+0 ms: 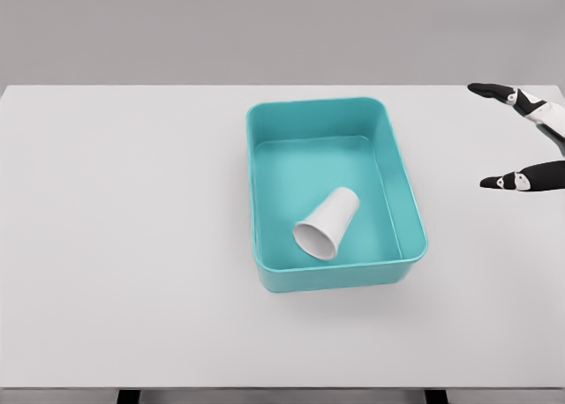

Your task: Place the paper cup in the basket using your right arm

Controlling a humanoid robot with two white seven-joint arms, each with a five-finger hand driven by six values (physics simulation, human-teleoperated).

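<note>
Right hand sits at the far right edge of frame, mostly cropped. Only two dark-tipped fingers show: one up near the tabletop's back edge, pointing left, the other lower, also pointing left. They're spread wide apart with nothing between them, so the hand is open and empty. Palm and arm are out of frame.

The hand is above bare white tabletop, well apart from the basket. Nothing lies between the fingertips and the basket's right wall, just plain surface.

Basket is teal, rectangular, rounded corners, solid walls, open top. It sits roughly mid-tabletop, slightly right of centre, long axis running away from the camera and skewed a little, near end shifted right.

Paper cup is inside the basket, white, lying on its side on the basket floor in the near half. Open mouth faces the camera and down-left; closed base points up-right toward the far right corner. Rim end looks close to the near wall; can't tell if it's touching. Cup is clear of the left and right walls.

Basket walls surround the cup on all four sides; the top is unobstructed.

Behind the tabletop there's a plain grey backdrop. Dark bits of the table's supports show under the front edge at the bottom of frame.

Left arm isn't visible.
</note>
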